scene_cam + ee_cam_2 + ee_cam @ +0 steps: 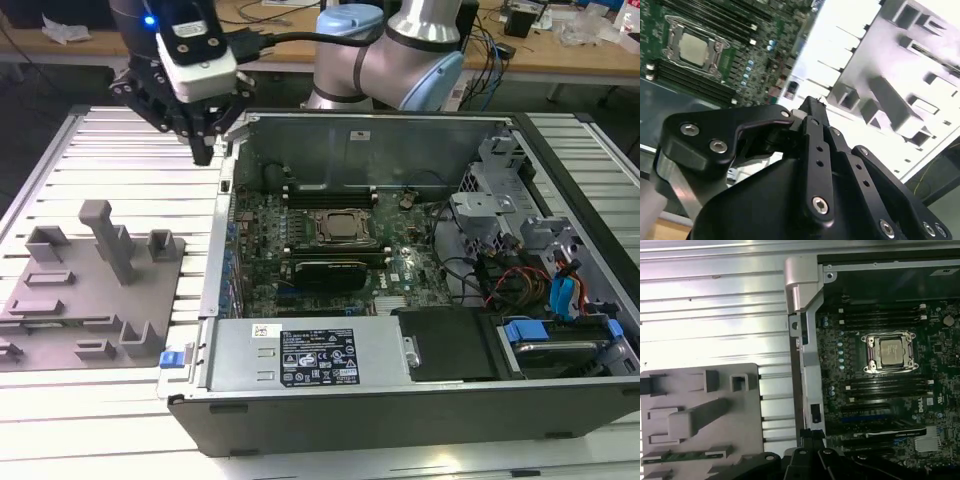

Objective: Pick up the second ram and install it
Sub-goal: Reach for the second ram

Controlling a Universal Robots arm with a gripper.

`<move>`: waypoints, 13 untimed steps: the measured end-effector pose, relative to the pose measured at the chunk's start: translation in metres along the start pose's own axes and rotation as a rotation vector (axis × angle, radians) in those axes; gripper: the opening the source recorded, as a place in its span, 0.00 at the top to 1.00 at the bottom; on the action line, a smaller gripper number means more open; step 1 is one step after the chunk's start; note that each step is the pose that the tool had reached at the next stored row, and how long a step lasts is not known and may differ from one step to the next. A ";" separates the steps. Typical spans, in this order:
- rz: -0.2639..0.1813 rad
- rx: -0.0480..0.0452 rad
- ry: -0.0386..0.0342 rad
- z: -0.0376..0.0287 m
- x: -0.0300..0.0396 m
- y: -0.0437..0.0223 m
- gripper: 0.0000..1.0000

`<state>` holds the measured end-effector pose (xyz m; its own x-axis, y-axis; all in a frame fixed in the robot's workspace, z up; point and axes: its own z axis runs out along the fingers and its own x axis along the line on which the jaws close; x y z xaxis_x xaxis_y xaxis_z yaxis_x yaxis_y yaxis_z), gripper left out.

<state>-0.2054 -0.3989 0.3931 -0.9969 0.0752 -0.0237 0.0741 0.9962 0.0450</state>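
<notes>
The second ram (684, 456) is a thin green stick lying flat in a slot of the grey fixture plate (740, 435). My gripper (205, 148) hangs above the slatted table, between the fixture plate (60, 345) and the open computer case (300, 395). Its black fingers (812, 115) come together at the tips with nothing between them. In the first wrist view the gripper (811, 442) sits beside the case's wall, well apart from the ram. Inside the case lie the square CPU socket (890, 352) and black memory slots (882, 318) on either side of it.
The fixture plate carries upright grey posts (108, 240) and blocks. The case's metal wall (802, 315) rises between plate and motherboard. A power supply (300, 360), cables and drive bays (560, 290) fill the case's front and the exterior view's right. Desks stand behind.
</notes>
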 end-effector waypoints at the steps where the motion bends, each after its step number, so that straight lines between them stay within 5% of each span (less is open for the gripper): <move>1: 0.000 -0.0002 -0.0002 -0.0001 0.0082 -0.0006 0.89; 4: 0.000 -0.0002 -0.0002 -0.0006 0.0319 -0.0024 0.89; 12: 0.000 -0.0001 -0.0002 -0.0013 0.0755 -0.0056 0.89; 13: 0.000 -0.0001 -0.0001 -0.0016 0.0863 -0.0065 0.89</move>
<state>-0.2920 -0.3989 0.3923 -0.9969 0.0752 -0.0238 0.0741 0.9962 0.0451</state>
